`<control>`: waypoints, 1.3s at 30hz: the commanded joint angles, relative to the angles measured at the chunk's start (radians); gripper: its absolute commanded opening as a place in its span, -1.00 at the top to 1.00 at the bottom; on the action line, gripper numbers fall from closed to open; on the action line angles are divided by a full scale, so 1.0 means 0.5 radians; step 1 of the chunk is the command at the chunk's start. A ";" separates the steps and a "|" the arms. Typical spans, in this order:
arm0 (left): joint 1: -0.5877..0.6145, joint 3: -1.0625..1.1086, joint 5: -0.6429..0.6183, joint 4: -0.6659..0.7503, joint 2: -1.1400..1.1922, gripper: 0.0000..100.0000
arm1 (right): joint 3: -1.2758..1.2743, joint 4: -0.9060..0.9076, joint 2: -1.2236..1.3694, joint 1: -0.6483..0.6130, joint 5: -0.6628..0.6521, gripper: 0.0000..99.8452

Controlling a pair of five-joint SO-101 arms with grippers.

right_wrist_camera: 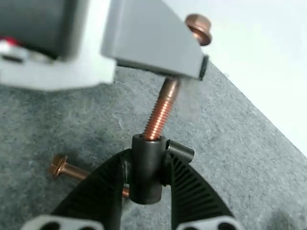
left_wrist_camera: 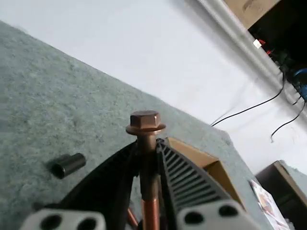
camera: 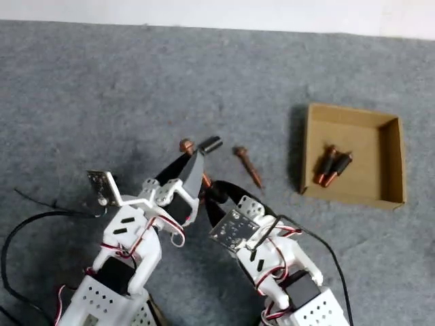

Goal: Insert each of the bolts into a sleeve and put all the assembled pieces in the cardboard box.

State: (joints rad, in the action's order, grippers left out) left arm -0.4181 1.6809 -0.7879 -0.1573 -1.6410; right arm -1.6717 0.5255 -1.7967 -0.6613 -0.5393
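Observation:
My left gripper (left_wrist_camera: 147, 146) is shut on a copper bolt (left_wrist_camera: 145, 125) just below its hex head. My right gripper (right_wrist_camera: 146, 158) is shut on a black sleeve (right_wrist_camera: 146, 168), held upright. The bolt's threaded end (right_wrist_camera: 160, 116) sits in the sleeve's mouth. In the high view the two grippers meet at the table's middle, left gripper (camera: 193, 161) over right gripper (camera: 213, 194). A loose black sleeve (camera: 209, 144) and a loose bolt (camera: 248, 166) lie just beyond them. The cardboard box (camera: 389, 157) at the right holds two assembled pieces (camera: 332, 166).
Grey carpet covers the whole table. The loose sleeve (left_wrist_camera: 68, 165) lies close to the left gripper's tip and the loose bolt (right_wrist_camera: 64, 168) close beside the right gripper. Black cables (camera: 30, 221) trail at the lower left. Open carpet stretches at the back and left.

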 commanded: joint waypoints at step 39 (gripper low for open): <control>-0.146 0.041 0.061 -0.209 -0.029 0.53 | -0.229 -0.158 -0.051 0.287 0.068 0.99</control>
State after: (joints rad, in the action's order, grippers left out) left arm -0.4872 1.6809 -0.7848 -0.2585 -1.6456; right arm -1.6717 0.4933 -1.7952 -0.5309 -0.5178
